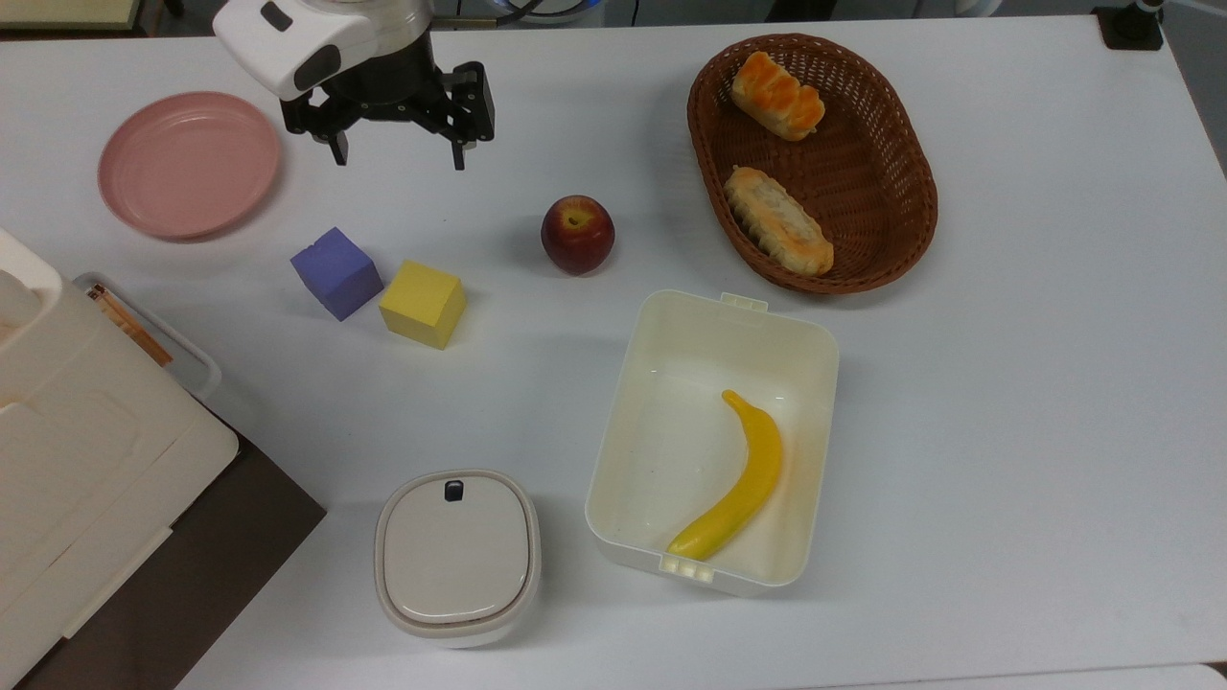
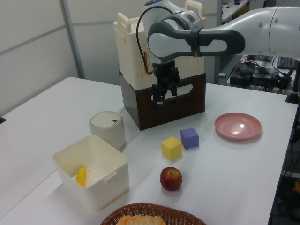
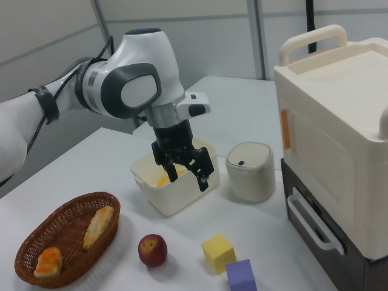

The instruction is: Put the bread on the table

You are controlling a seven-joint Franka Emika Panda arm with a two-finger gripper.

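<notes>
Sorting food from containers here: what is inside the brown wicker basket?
Inside the basket lie the bread, glazed orange-golden, and a paler ridged loaf, apart from each other. Whatever sits beneath them is covered.

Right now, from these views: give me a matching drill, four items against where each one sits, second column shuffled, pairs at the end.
Items:
1. banana
2. glazed bread
3. apple
4. yellow cube

Places:
A. in the brown wicker basket, beside the paler loaf
B. on the bare table, next to the purple cube
C. inside the open cream box
D. alone on the table, between the cubes and the basket in the top view

Pairs: 1-C, 2-A, 3-D, 4-B
</notes>
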